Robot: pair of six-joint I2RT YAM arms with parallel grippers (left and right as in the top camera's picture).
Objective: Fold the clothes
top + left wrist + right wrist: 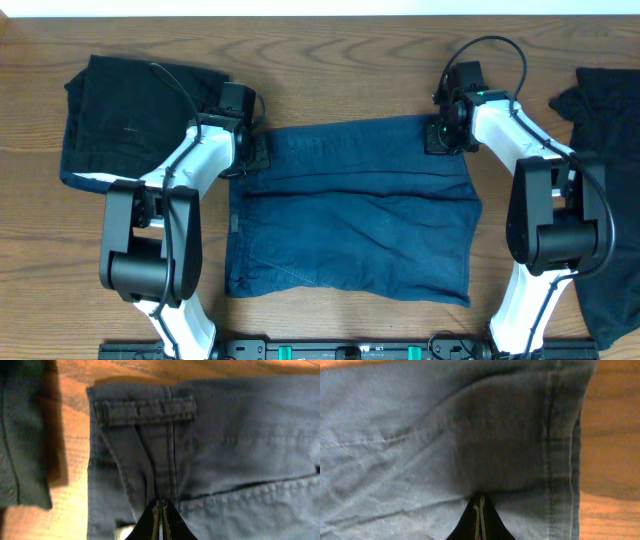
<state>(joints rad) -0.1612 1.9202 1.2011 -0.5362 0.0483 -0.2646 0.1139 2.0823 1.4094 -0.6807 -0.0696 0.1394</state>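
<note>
Both my left gripper [160,508] and right gripper [479,505] are pinching the limp-looking, likely light navy cloth [350,220] by its thick-seamed far corners.

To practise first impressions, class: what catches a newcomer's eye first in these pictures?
A wide navy-blue cloth lies spread across the middle of the wooden table. The left tool and right tool each pinch a far corner of it. Black garments lie at both ends.
</note>
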